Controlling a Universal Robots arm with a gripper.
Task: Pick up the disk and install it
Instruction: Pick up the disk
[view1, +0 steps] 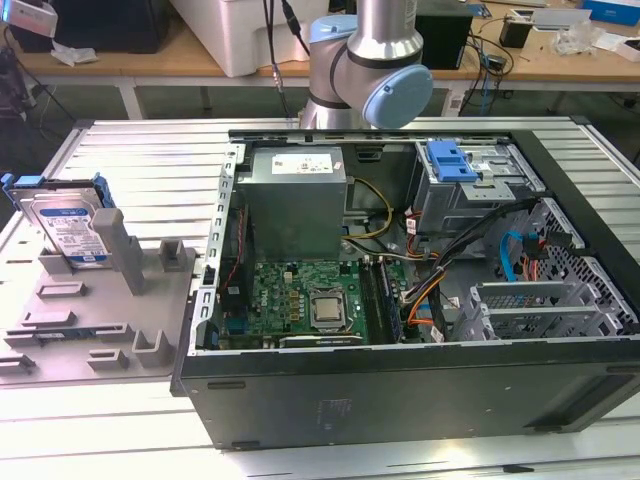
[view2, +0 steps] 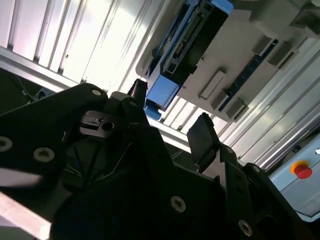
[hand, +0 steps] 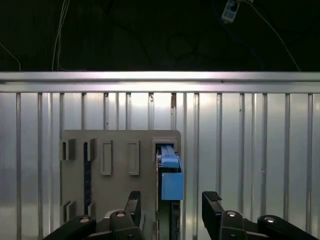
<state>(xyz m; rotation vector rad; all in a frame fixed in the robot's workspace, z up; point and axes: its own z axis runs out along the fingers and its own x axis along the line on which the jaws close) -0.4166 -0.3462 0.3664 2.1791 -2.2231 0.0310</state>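
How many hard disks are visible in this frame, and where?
1. The disk stands on edge in the gray fixture at the exterior view's left, outside the computer case. The drive cage inside the case may hide others.

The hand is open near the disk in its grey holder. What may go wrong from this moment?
1. The disk stands on edge in the grey holder; if the open hand closes off-centre, it may catch only the blue carrier and tip the disk.
2. In the exterior view, loose cables lie beside the drive cage; they may snag the disk during insertion.
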